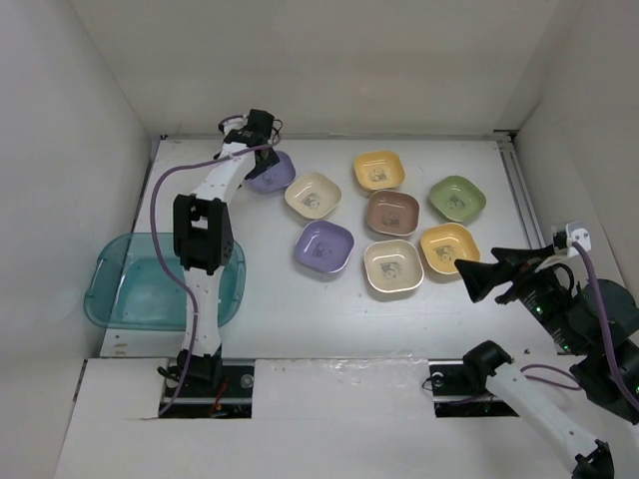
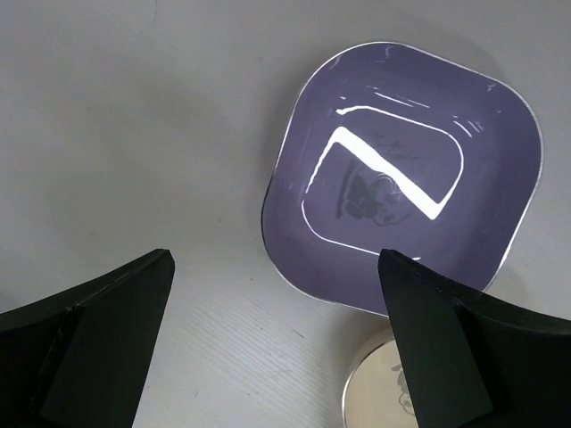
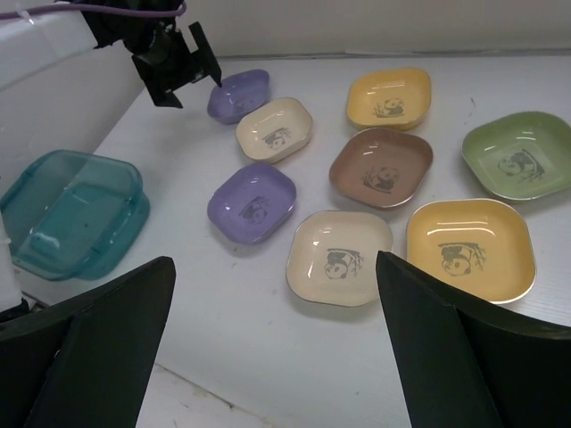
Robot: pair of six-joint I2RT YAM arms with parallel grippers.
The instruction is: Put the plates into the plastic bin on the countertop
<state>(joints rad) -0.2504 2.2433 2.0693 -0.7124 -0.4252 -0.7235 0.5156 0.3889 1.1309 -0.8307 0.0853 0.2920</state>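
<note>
Eight plates (image 1: 391, 212) out, none in the bin

At the left, the translucent teal-blue plastic bin (image 1: 105, 289) stands empty on the matte white countertop (image 1: 290, 309). The left gripper (image 2: 275, 260) is spread wide and holds nothing, above the far-left corner. The small purple rounded-square dish (image 2: 406, 169) lies just ahead of its fingertips, a little toward the right finger. It is nearly square, so no long axis matters. I judge the left arm much the nearer to it. The other seven plates lie further right. The right gripper (image 3: 275, 267), also spread and empty, hangs well apart from this dish.
</note>
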